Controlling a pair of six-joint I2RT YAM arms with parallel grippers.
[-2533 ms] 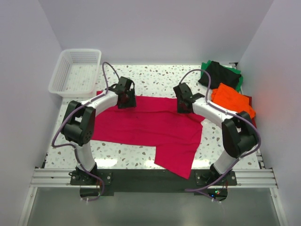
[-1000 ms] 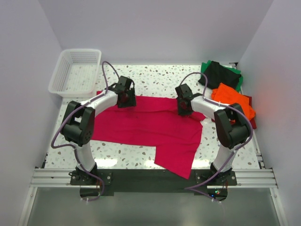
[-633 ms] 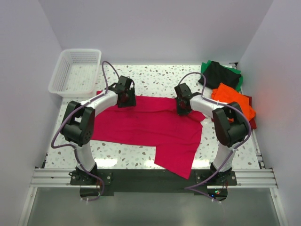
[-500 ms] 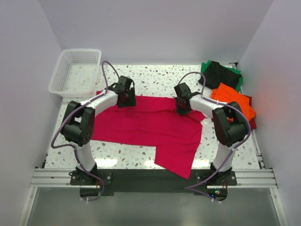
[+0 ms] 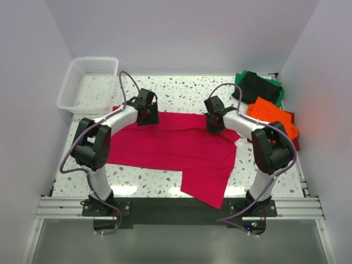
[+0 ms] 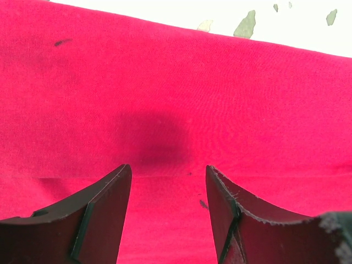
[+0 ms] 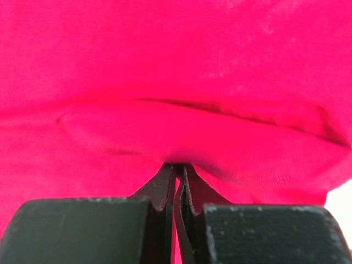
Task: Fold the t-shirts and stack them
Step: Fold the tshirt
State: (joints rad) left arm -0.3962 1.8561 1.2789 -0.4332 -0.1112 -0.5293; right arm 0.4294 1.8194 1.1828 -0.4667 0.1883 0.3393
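Lab test cell: white walls (image 5: 181, 33), speckled table (image 5: 181, 91), aluminium rail (image 5: 60, 208).

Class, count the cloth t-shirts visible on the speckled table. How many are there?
5: crimson-pink t-shirt spread centre; orange t-shirt, black t-shirt, green t-shirt, dark red t-shirt piled at the right edge. More may hide underneath.

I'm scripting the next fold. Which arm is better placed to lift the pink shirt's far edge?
Right. The right claw is shut with a ridge of the shirt bunched at its tips, apparently pinched. The left claw hangs open over flat cloth, gripping nothing.
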